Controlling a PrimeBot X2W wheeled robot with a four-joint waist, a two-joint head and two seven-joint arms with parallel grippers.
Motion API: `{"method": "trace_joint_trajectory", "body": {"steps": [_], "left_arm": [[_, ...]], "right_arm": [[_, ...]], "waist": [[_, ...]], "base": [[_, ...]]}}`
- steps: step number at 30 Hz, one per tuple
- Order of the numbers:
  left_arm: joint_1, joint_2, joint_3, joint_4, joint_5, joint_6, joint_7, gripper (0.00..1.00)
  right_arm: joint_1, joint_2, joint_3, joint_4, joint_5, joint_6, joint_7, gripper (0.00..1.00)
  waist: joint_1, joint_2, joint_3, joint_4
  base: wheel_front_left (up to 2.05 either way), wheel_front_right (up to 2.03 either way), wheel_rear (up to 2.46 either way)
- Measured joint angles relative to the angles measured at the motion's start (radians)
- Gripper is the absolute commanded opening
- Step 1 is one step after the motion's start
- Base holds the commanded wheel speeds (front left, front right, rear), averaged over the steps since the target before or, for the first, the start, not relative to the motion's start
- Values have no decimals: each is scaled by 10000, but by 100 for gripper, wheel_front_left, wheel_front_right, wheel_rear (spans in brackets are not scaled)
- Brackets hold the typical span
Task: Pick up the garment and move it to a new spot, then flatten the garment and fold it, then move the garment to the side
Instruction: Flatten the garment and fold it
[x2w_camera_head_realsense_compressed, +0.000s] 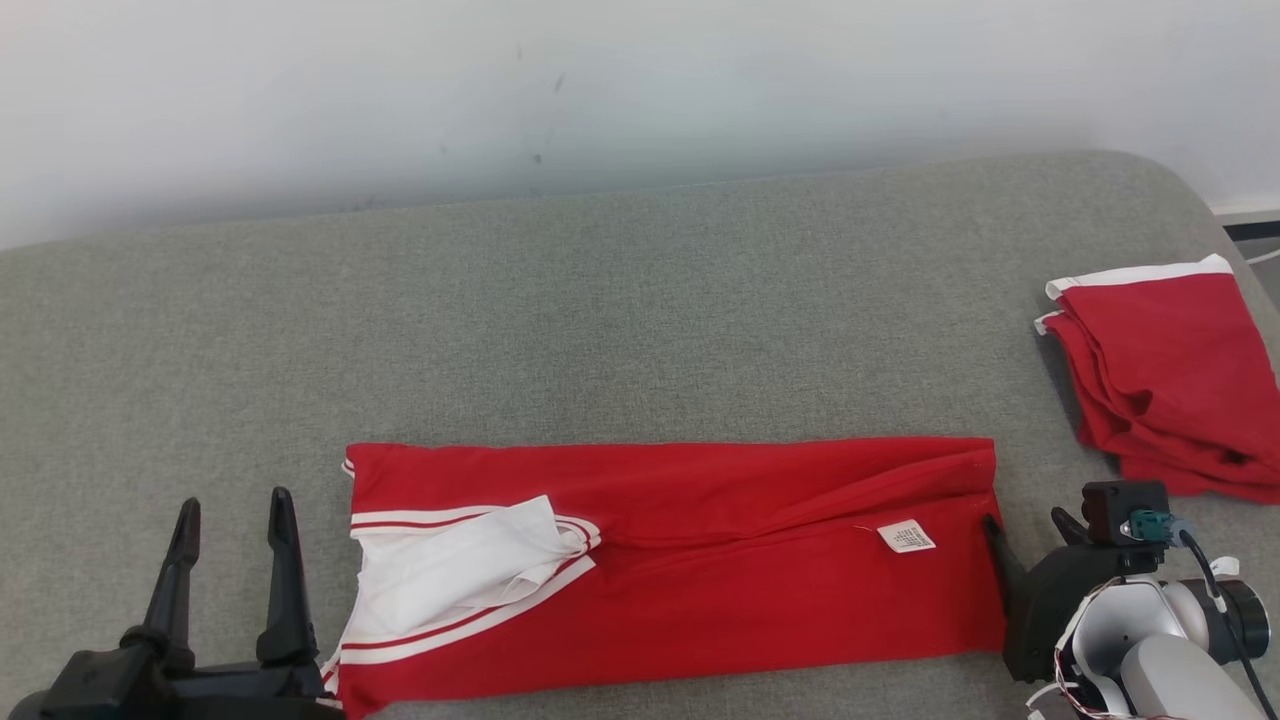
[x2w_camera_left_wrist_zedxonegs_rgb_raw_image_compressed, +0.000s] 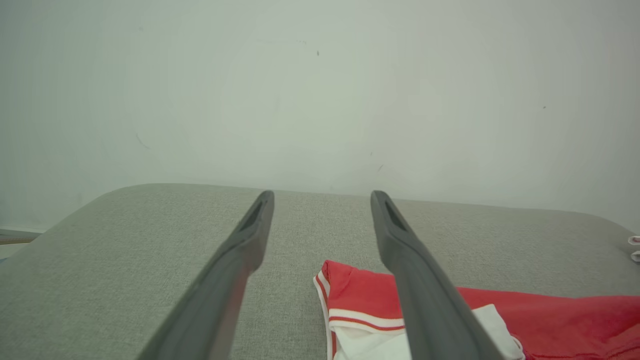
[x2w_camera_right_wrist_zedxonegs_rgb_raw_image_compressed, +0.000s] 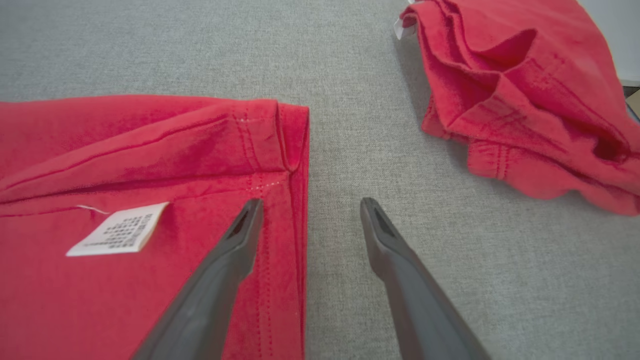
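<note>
Left claw: jaws wide, holding nothing, fingers over bare cushion.
Right claw: jaws wide, holding nothing; it straddles the hem, one finger over cloth and one over cushion. I cannot tell whether it touches.
Garment: lies between the two claws. Its striped end is just beside the left claw and its hemmed end is under the right claw.
Done, as I judge: moved and spread out, with the long sides already turned in to make one narrow band.
Left, as I judge: fold the band across, then carry it aside.
Cloth: red knit, soft and thin, with a long crease running toward the right claw and a double-stitched hem.
Sleeve: white, rumpled, edged in red-and-white stripes, on the side near the left claw.
Tag: small white printed rectangle, lying flat, just inward of the right claw.
Pile: another red garment with a white edge, loosely folded, beyond the right claw and apart from it.
Cushion: grey woven fabric, matte, with rounded corners.
</note>
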Motion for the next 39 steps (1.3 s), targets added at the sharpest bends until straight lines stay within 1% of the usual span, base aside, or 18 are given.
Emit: {"method": "trace_joint_trajectory", "body": {"steps": [4, 10, 21, 30, 31, 32, 33, 35, 36, 39], "left_arm": [[1, -2, -40, 0, 0, -23, 4, 100], [4, 0, -48, 2, -2, -25, 35, 100], [4, -4, -111, -4, -2, -36, 104, 100], [1, -8, -138, -6, -4, -36, 142, 100], [1, -8, -138, -6, -4, -36, 148, 100], [1, -8, -136, -4, -6, -36, 148, 100], [1, -8, -136, -4, -6, -36, 148, 100], [1, -8, -136, -4, -6, -36, 150, 100], [1, -8, -134, -4, -6, -36, 150, 100], [1, -12, -136, 0, -21, -36, 150, 100]], "right_arm": [[-119, 59, 10, 282, 42, 15, 94, 100], [-133, 299, 94, 639, 201, 148, 318, 100], [-565, 188, 13, 961, 276, 144, 541, 100], [-780, 259, -73, 1285, 617, 186, 909, 100], [-799, 261, -79, 1296, 621, 186, 965, 91], [-825, 263, -84, 1315, 635, 190, 974, 47], [-851, 274, -86, 1331, 665, 222, 1011, 38], [-911, 305, -73, 1348, 700, 263, 1070, 7], [-929, 322, -69, 1350, 704, 267, 1099, 0], [-933, 305, -88, 1335, 711, 347, 1137, 0]], "waist": [[0, 0, -8, 45], [0, 0, 0, 126], [0, 1, 84, 242], [0, 0, 140, 314], [-1, 0, 143, 325], [0, 0, 146, 334], [-1, 0, 148, 343], [-2, 0, 152, 358], [-2, 0, 154, 363], [-2, 0, 164, 364]], "base": [[0, 0, 0], [0, 0, 0], [0, 0, 0], [0, 0, 0], [0, 0, 0], [0, 0, 0], [0, 0, 0], [0, 0, 0], [0, 0, 0], [0, 0, 0]]}}
